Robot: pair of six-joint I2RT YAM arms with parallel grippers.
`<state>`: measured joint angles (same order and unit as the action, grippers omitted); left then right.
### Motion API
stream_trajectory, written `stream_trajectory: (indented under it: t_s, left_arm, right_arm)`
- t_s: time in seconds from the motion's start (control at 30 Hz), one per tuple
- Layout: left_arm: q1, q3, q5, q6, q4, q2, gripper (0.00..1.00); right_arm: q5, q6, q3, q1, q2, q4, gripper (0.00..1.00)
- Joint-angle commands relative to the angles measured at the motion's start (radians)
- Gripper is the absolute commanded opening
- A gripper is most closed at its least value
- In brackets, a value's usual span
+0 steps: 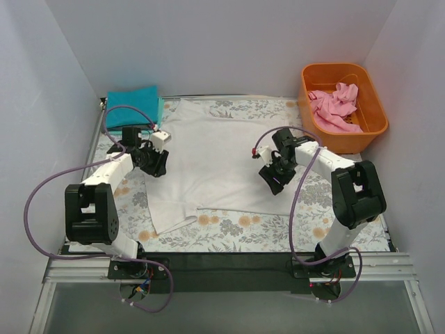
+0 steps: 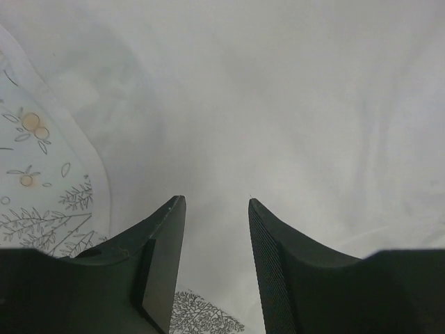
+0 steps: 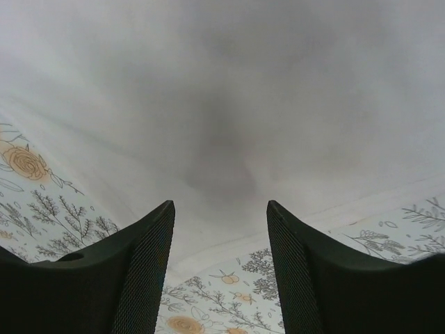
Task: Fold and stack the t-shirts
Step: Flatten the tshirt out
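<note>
A white t-shirt (image 1: pixel 208 163) lies spread flat on the floral table cover; it fills the left wrist view (image 2: pixel 278 104) and the right wrist view (image 3: pixel 222 90). A folded teal t-shirt (image 1: pixel 133 106) lies at the back left. A pink t-shirt (image 1: pixel 335 106) is crumpled in the orange tub. My left gripper (image 1: pixel 158 167) is open and empty over the white shirt's left edge (image 2: pixel 217 202). My right gripper (image 1: pixel 272 179) is open and empty over the shirt's right edge (image 3: pixel 220 203).
The orange plastic tub (image 1: pixel 372 129) stands at the back right against the white wall. The floral table cover (image 1: pixel 243 233) shows bare along the front. White walls close in the left, back and right sides.
</note>
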<state>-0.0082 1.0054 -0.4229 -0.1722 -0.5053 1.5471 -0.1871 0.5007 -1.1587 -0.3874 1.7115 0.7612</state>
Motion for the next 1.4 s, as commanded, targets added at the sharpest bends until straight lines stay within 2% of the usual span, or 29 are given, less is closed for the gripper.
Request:
stream_trajectory:
  t_s: [0.0, 0.17, 0.3, 0.43, 0.57, 0.6, 0.7, 0.73, 0.8, 0.83, 0.87, 0.97, 1.03, 1.1, 1.2, 1.37]
  left_arm:
    - [0.007, -0.050, 0.068, 0.101, -0.016, -0.041, 0.40]
    - [-0.019, -0.212, 0.095, 0.168, -0.070, -0.084, 0.39]
    - [-0.113, -0.339, 0.130, 0.220, -0.136, -0.189, 0.38]
    - [-0.153, -0.384, 0.108, 0.224, -0.263, -0.260, 0.36]
    - [-0.153, -0.361, 0.023, 0.243, -0.379, -0.306, 0.34]
    - [-0.150, -0.347, 0.013, 0.235, -0.389, -0.315, 0.35]
    - [-0.113, -0.237, -0.055, 0.191, -0.371, -0.306, 0.43]
    - [-0.098, -0.134, -0.082, 0.180, -0.357, -0.286, 0.46]
    - [-0.064, -0.024, -0.146, 0.105, -0.340, -0.182, 0.52]
    - [-0.056, 0.086, -0.154, 0.067, -0.299, -0.141, 0.55]
    - [-0.049, 0.131, -0.155, 0.036, -0.273, -0.105, 0.57]
    - [-0.029, 0.278, -0.122, -0.111, -0.106, 0.014, 0.59]
    - [-0.024, 0.349, -0.077, -0.195, -0.032, 0.111, 0.60]
    - [-0.022, 0.453, -0.066, -0.240, -0.001, 0.177, 0.60]
    - [-0.022, 0.548, -0.056, -0.306, 0.062, 0.267, 0.60]
    - [-0.022, 0.627, -0.013, -0.365, 0.137, 0.372, 0.61]
  right_arm:
    - [0.052, 0.032, 0.056, 0.004, -0.024, -0.034, 0.52]
    - [0.146, 0.085, 0.149, 0.004, 0.002, -0.074, 0.52]
    - [0.182, 0.133, 0.194, 0.004, -0.001, -0.094, 0.52]
    - [0.172, 0.177, 0.244, 0.004, -0.056, -0.067, 0.52]
    - [0.111, 0.235, 0.271, 0.004, -0.140, 0.009, 0.51]
    - [0.091, 0.243, 0.261, 0.005, -0.160, 0.022, 0.54]
    - [0.049, 0.210, 0.151, 0.028, -0.214, 0.018, 0.61]
    - [0.028, 0.196, 0.055, 0.039, -0.204, 0.013, 0.62]
    - [0.017, 0.130, -0.042, 0.079, -0.169, -0.026, 0.63]
    - [0.023, 0.110, -0.099, 0.091, -0.121, -0.051, 0.62]
    - [0.031, 0.086, -0.187, 0.114, -0.093, -0.075, 0.62]
    - [0.080, 0.003, -0.390, 0.157, 0.041, -0.177, 0.59]
    - [0.110, -0.053, -0.491, 0.174, 0.168, -0.223, 0.54]
    - [0.158, -0.089, -0.666, 0.194, 0.262, -0.230, 0.43]
    - [0.182, -0.158, -0.853, 0.211, 0.427, -0.241, 0.41]
    - [0.253, -0.223, -0.947, 0.212, 0.580, -0.307, 0.41]
